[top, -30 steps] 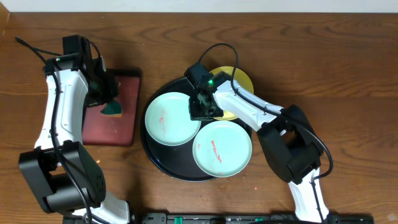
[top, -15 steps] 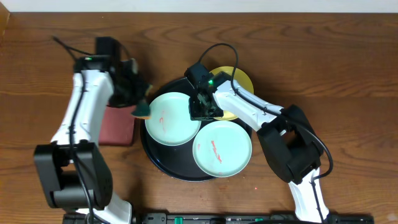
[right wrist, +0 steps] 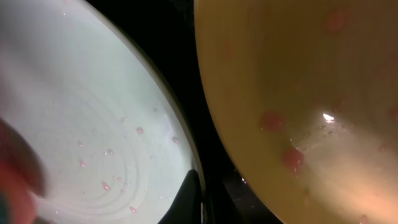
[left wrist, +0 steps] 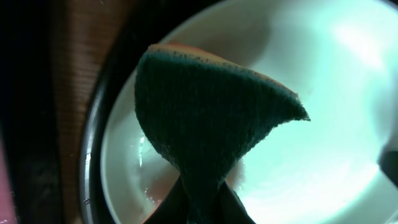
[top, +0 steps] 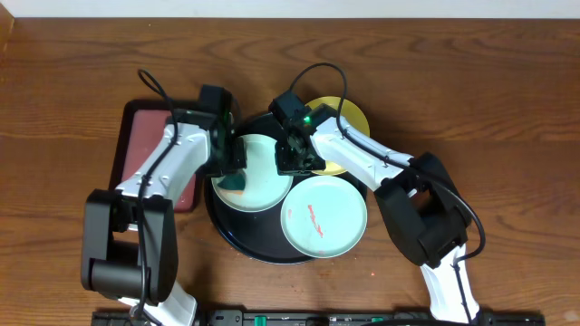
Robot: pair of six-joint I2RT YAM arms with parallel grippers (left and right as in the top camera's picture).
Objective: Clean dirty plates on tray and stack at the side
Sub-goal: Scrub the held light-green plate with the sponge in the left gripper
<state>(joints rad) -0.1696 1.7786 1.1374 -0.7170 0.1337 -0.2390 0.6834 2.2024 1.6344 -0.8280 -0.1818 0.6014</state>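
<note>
On the round black tray (top: 220,223) lie two mint plates and one yellow plate (top: 352,118), all with reddish smears. My left gripper (top: 232,168) is shut on a dark green sponge (top: 236,184) and holds it down over the left mint plate (top: 263,181). In the left wrist view the sponge (left wrist: 211,118) hangs from the gripper (left wrist: 200,208) above the pale plate (left wrist: 323,106). My right gripper (top: 294,163) is shut on that plate's right rim. In the right wrist view its gripper (right wrist: 191,202) sits at the mint plate's (right wrist: 81,124) edge, beside the yellow plate (right wrist: 298,93). The second mint plate (top: 323,217) lies at the tray's front right.
A small reddish-brown rectangular tray (top: 145,145) sits left of the black tray, with the left arm crossing over it. Bare wooden table (top: 507,109) surrounds both trays. Cables run from both arms above the trays.
My left arm has swung right from the small reddish-brown tray, carrying the sponge onto the left mint plate. The right arm and the plates have not moved.
</note>
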